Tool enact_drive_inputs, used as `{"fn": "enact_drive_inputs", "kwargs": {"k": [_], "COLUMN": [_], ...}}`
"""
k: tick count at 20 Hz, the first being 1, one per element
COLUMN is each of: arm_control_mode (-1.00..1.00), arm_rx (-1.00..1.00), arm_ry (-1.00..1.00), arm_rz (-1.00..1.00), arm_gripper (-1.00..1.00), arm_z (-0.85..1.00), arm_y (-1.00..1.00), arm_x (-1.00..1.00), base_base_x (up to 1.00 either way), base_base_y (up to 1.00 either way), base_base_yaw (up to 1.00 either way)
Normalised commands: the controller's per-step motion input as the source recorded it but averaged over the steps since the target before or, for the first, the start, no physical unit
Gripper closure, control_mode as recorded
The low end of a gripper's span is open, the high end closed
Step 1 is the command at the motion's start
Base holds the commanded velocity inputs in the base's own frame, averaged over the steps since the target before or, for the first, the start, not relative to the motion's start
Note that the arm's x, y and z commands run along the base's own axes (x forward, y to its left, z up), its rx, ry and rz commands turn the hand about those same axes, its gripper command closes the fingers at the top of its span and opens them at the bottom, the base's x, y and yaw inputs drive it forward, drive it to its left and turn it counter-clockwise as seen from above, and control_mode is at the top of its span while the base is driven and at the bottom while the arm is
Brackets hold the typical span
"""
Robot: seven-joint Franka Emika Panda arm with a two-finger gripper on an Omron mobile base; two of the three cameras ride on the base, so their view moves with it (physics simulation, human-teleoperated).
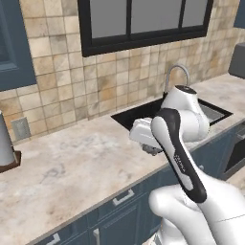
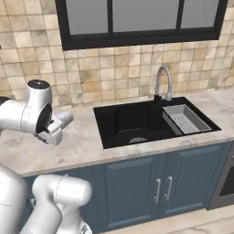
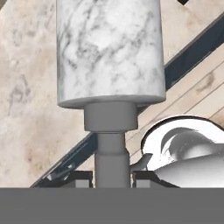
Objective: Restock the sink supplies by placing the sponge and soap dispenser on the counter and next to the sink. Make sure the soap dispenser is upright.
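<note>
- Hand view: gripper (image 3: 112, 178) clamped on soap dispenser (image 3: 110, 65) by its narrow neck, marbled body out ahead.
- Hung over counter (image 2: 87, 141), left of sink (image 2: 137, 121).
- Could tip if released tilted.

Arm (image 1: 179, 153) lower right, hand over counter (image 1: 72, 167) edge centre frame; sink (image 1: 143, 117) and faucet (image 1: 176, 76) behind.
</note>
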Motion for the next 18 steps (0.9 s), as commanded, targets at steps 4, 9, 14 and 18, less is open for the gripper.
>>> {"fn": "enact_drive_inputs", "kwargs": {"k": [4, 9, 14, 18], "arm_control_mode": [-1.0, -1.0, -1.0, -1.0], "arm_rx": [0.13, 0.14, 0.21, 0.22], "arm_ry": [0.38, 0.55, 0.44, 0.33], "arm_rz": [0.0, -0.01, 0.0, 0.0], "arm_gripper": [1.0, 1.0, 1.0, 1.0], "arm_z": [0.77, 0.74, 0.09, -0.45], "arm_y": [0.38, 0.42, 0.04, 0.0], "arm_x": [0.8, 0.57, 0.14, 0.0], "base_base_x": [0.0, 0.0, 0.0, 0.0], "base_base_y": [0.0, 0.0, 0.0, 0.0], "base_base_yaw": [0.0, 0.0, 0.0, 0.0]}}
